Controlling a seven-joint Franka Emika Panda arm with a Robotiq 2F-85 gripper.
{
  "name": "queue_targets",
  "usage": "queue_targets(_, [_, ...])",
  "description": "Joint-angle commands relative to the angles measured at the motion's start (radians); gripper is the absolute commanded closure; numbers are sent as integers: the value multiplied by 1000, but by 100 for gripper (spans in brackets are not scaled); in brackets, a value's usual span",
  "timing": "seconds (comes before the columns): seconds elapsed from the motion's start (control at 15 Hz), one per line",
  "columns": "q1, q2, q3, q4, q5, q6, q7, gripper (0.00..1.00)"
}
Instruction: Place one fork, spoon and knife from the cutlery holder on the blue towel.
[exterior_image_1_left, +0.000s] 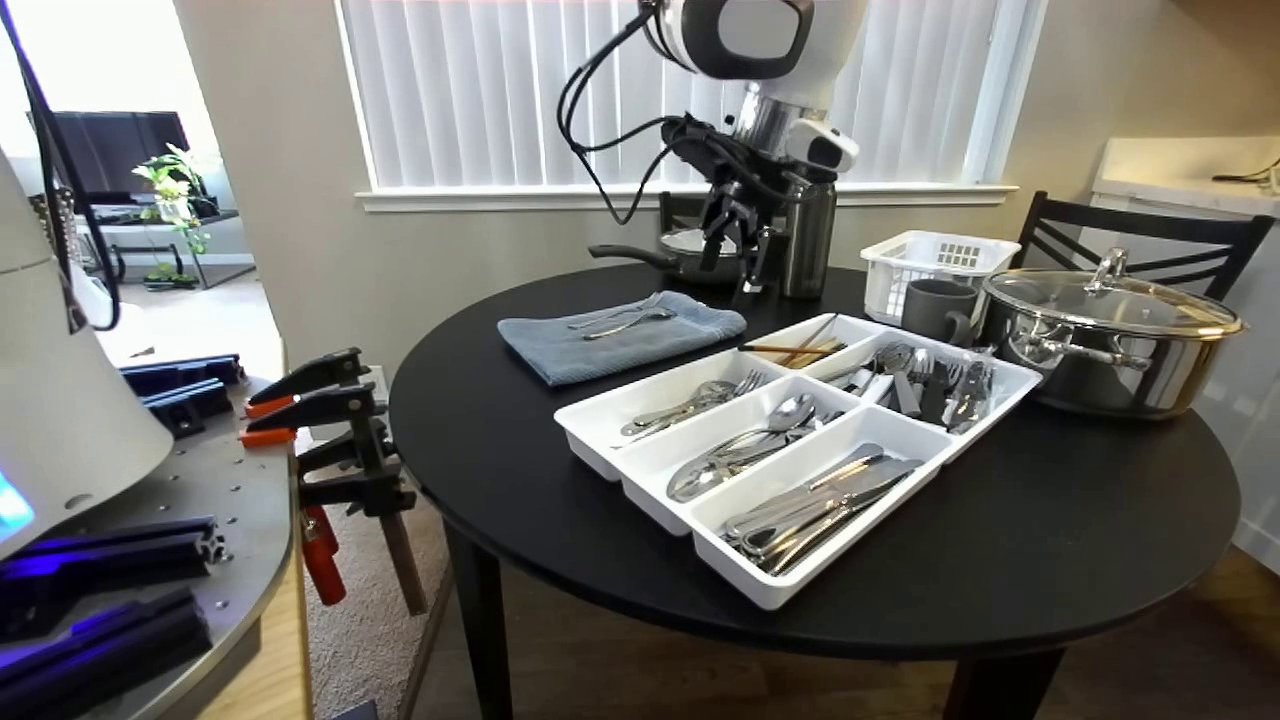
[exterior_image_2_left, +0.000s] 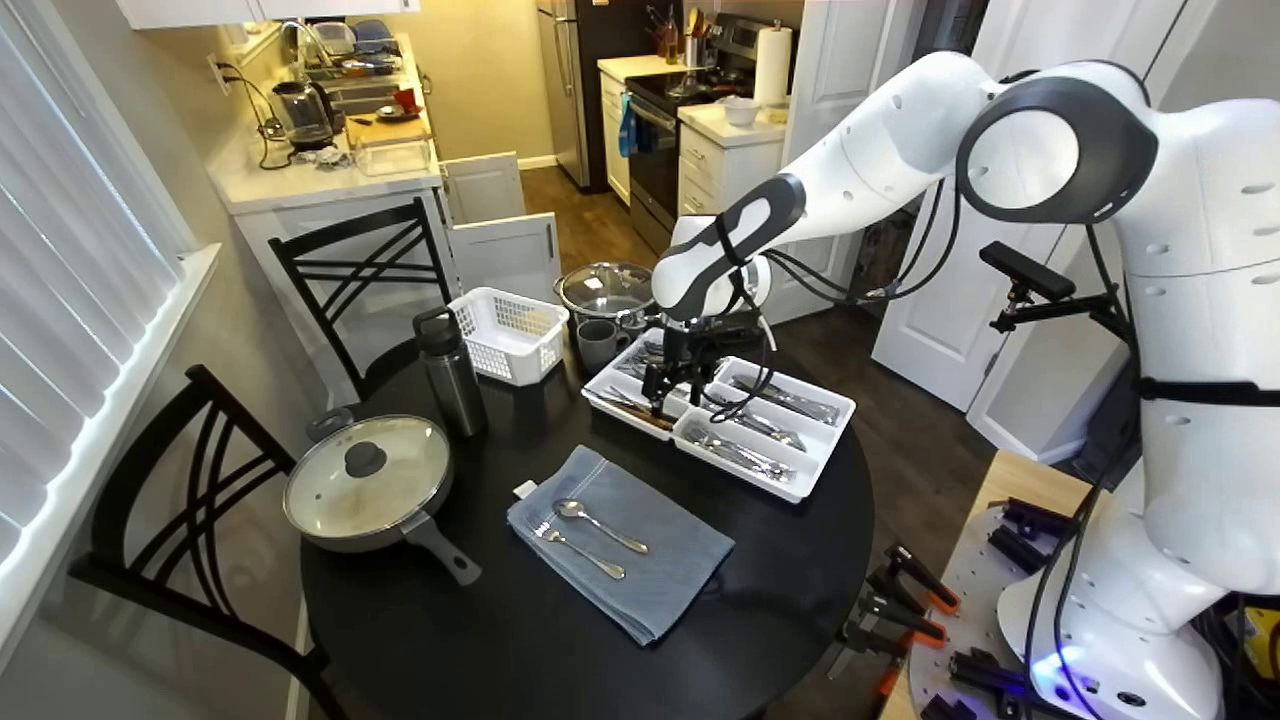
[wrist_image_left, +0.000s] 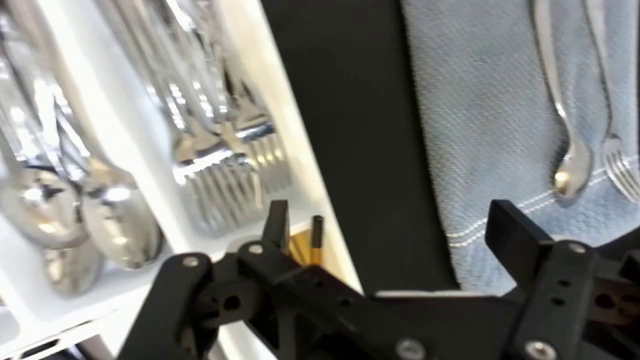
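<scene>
Probably at the last placing, given fork (wrist_image_left: 614, 150) and spoon (wrist_image_left: 575, 165) on the blue towel (wrist_image_left: 480, 100) right of the spread, empty gripper (wrist_image_left: 390, 222) in the wrist view; next, reach left across the cutlery holder (wrist_image_left: 102, 100) for one knife (exterior_image_1_left: 835, 495).

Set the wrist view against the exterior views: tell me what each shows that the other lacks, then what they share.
Only the wrist view: bright screw heads on the open end effector, too small to make out elsewhere.
Only the exterior views, both of them: the metal bottle, the lidded pan and the glass-lidded pot.
Shared: the end effector, the cutlery holder, and the blue towel with a fork and a spoon lying on it.
</scene>
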Motion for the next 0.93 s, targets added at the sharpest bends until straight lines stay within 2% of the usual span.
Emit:
queue_targets(0.0, [31, -78, -96, -100, -138, 7, -7, 0])
queue_targets(0.2, [30, -82, -160, -131, -235, 32, 18, 0])
queue_targets(0.4, [23, -69, -208, -150, -285, 57, 44, 0])
queue_targets(0.87, [-15, -31, -258, -178, -281, 133, 48, 0])
